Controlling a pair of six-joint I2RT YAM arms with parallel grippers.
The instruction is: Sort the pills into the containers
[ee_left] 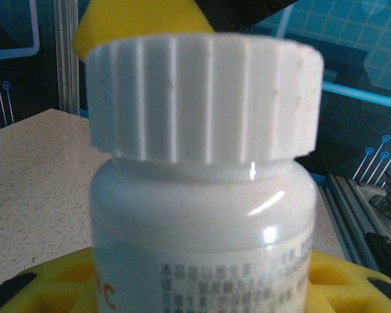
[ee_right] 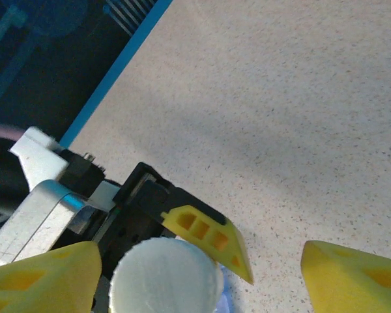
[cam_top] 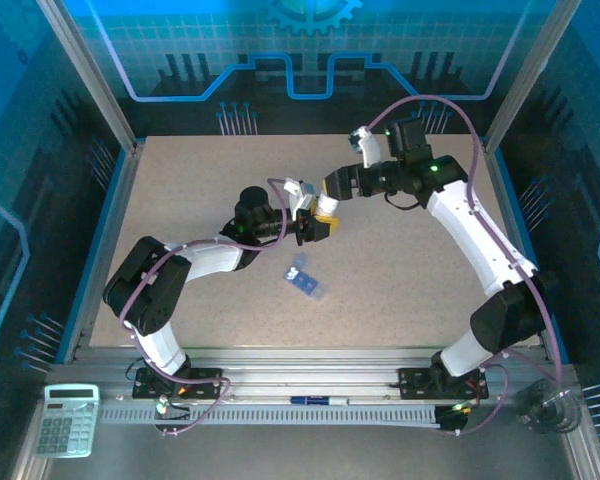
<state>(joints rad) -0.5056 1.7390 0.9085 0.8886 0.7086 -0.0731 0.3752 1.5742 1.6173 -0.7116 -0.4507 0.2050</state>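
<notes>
count: 2 arms, 1 flat translucent-blue plastic pill box [cam_top: 306, 281], 1 white plastic bottle [ee_left: 202, 241] with 1 ribbed white cap [ee_left: 205, 98], 1 grey calculator [cam_top: 65, 420] off the near-left corner.

pill box lies flat on the speckled beige table [cam_top: 180, 190], on the base side of both grippers. It is near them but apart from both, with nothing touching it.

left gripper [ee_left: 195, 287]: yellow fingers [ee_left: 52, 287] clamped on the bottle body.

right gripper [ee_right: 202, 253]: jaws wide, cap sits between them, close to one finger and well clear of the other. Can't tell if the near finger touches it.

top view gives the pill box position. left wrist view gives the printed label on the bottle. right wrist view gives the gap from cap to each finger.
</notes>
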